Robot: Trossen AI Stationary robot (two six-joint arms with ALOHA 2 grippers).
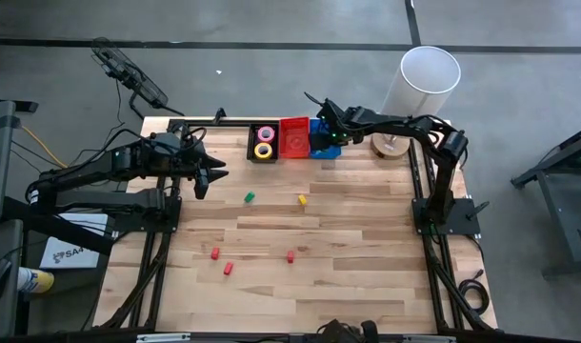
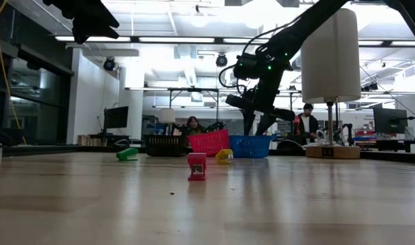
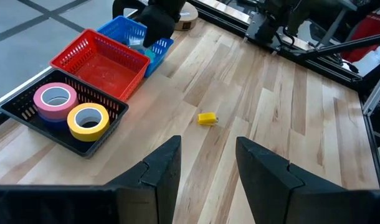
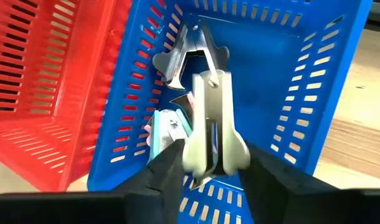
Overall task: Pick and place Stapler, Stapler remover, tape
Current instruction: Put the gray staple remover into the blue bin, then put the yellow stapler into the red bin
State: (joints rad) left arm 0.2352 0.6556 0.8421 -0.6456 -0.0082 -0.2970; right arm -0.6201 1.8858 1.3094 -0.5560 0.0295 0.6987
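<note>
Right pincer (image 4: 205, 163): poised over the blue basket (image 4: 302, 93) at the far edge of the tabletop (image 1: 348, 248). A pale staple remover (image 4: 209, 121) stands between its fingers, metal claws pointing down into the basket. Whether the fingers clamp it or are just letting go cannot be told from the pictures.

Blue basket, contents: what looks like a light-blue stapler (image 4: 168, 127) lies on the floor of the basket, beside and below the staple remover.

Red basket (image 1: 293, 136): just beside the blue one, touching it; appears empty.

Black tray (image 3: 28, 112): next along the row. Holds a pink tape roll (image 3: 55, 98) and a yellow tape roll (image 3: 88, 119), side by side; a blue edge shows beneath the pink roll, possibly another roll.

Left pincer (image 3: 209, 163): fingers apart, holding nothing, raised over the left part of the tabletop, well apart from the baskets; waiting.

Loose on the tabletop: small plastic clip-like items, one green (image 1: 249, 197), one yellow (image 3: 207, 118), three red (image 1: 214, 253); not task items.

Other: white cylinder (image 1: 424, 81) on a round wooden base at the far right corner.

Progress, judged: tape placed, stapler seemingly placed, staple remover at the point of delivery. Remaining: releasing it and withdrawing the arm.
</note>
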